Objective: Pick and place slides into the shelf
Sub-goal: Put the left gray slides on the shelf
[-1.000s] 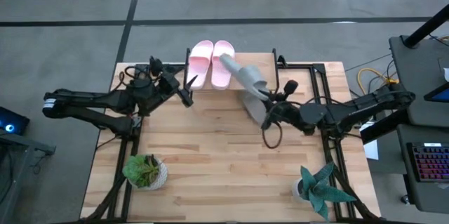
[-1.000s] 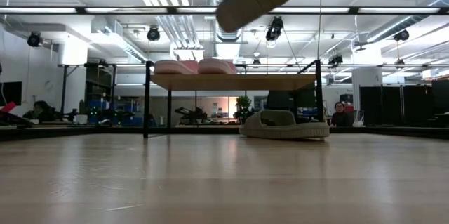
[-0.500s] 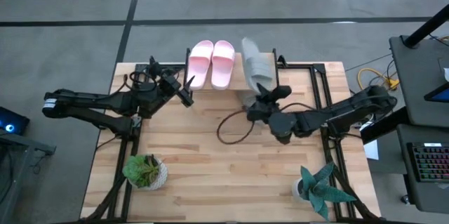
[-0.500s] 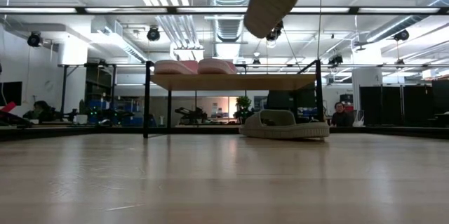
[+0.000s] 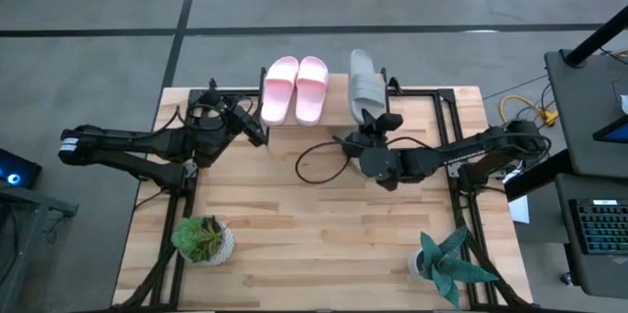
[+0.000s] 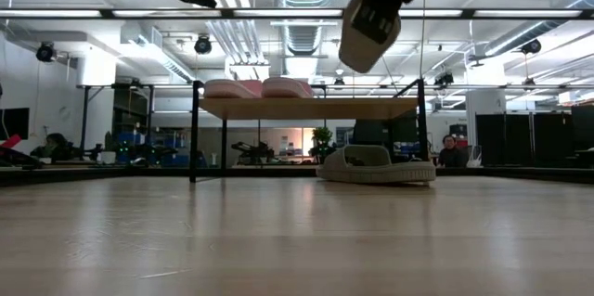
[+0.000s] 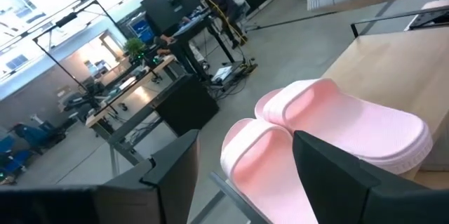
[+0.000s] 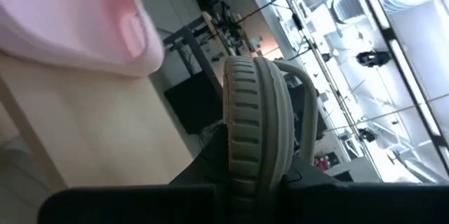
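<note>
Grey, ribbed on its sole, one slide hangs pinched in the right gripper, whose fingers are closed on its rear end; the right wrist view shows the sole edge-on, clamped between the dark fingers. From above, this slide points away from the gripper, its front end reaching over the shelf, just beside the pink pair. In the low view it hangs tilted, well above the shelf top and apart from it.

Both pink slides lie side by side on the shelf, touching each other, on the part nearer the left arm. The low view shows them as two low humps resting on the plank. The left wrist view sees them close up, stacked by perspective, with the plank under them.

A second grey slide sits on the table under the shelf, towards its right-hand legs as the low view shows them; the right arm hides it from above.

Off the shelf's end nearest the pink pair, the left gripper hovers, its fingers spread apart and holding nothing.

Two potted plants stand on the table well away from the shelf, one on the left arm's side, one on the right's.
</note>
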Controlling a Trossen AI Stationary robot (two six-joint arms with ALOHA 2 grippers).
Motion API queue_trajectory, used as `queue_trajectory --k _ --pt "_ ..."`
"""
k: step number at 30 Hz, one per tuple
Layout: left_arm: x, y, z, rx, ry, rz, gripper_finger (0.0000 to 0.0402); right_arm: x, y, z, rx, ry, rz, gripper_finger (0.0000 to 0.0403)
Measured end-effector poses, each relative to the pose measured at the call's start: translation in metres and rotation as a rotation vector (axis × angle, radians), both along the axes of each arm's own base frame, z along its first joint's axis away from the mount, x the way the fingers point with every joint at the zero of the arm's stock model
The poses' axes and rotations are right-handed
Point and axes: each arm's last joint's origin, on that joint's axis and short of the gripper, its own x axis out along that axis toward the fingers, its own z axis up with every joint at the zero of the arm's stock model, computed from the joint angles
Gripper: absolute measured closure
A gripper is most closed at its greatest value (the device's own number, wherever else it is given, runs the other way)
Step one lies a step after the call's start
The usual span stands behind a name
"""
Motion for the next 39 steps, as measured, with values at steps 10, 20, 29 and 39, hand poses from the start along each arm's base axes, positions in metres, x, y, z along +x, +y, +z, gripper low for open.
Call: queue_trajectory --k 10,20,29,39 --pt "-0.001 0.000 -0.007 0.001 0.018 0.007 0.0189 -0.007 -0.016 -0.029 0.038 0.040 0.010 0.0383" --pt "-0.001 0.000 -0.009 0.001 0.020 0.008 0.0189 -0.015 -0.027 -0.046 0.094 0.098 0.006 0.0383" --pt "-0.001 0.000 -0.011 0.001 0.027 0.008 0.0189 -0.016 -0.028 -0.048 0.096 0.134 0.013 0.0377" --pt "-0.001 0.000 -0.011 0.001 0.027 0.008 0.0189 -0.016 -0.027 -0.051 0.128 0.191 0.067 0.0333"
